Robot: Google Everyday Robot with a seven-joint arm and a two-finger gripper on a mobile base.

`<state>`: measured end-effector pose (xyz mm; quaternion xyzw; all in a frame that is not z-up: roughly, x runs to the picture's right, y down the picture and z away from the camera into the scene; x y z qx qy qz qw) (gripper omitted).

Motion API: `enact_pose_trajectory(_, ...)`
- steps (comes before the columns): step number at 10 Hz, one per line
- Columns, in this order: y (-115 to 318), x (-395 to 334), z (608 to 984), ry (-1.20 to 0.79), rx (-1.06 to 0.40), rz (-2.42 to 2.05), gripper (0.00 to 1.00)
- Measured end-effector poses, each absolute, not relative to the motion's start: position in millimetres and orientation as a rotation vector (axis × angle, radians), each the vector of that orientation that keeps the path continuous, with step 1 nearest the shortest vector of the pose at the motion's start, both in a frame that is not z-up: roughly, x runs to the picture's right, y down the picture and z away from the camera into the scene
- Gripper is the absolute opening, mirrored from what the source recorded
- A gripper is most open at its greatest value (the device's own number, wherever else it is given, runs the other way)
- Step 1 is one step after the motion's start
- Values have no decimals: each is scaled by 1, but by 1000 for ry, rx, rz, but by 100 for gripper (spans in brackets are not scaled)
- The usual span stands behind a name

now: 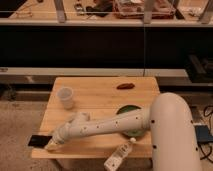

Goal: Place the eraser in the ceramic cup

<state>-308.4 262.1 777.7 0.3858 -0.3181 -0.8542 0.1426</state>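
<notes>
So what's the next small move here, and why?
Probably shift the end effector a little left onto the eraser and grip it. The eraser lies flat at the front-left edge of the table, right beside the end effector, while the cup stands upright farther back, so pickup has to come first.

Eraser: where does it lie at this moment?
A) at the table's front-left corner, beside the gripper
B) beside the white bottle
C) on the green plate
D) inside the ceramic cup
A: the eraser lies flat at the front-left corner of the table, with the gripper right beside it, well apart from the ceramic cup.
</notes>
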Motion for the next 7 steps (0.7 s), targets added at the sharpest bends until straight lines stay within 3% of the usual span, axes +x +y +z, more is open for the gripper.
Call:
enact_pose_trajectory(2, 240, -285, 775, -865, 1075, -2500, 0)
enact_pose_trajectory(5, 186, -206, 767, -719, 957, -2472, 0)
enact_pose_trajectory(7, 176, -151, 769, -693, 828, -2443, 0)
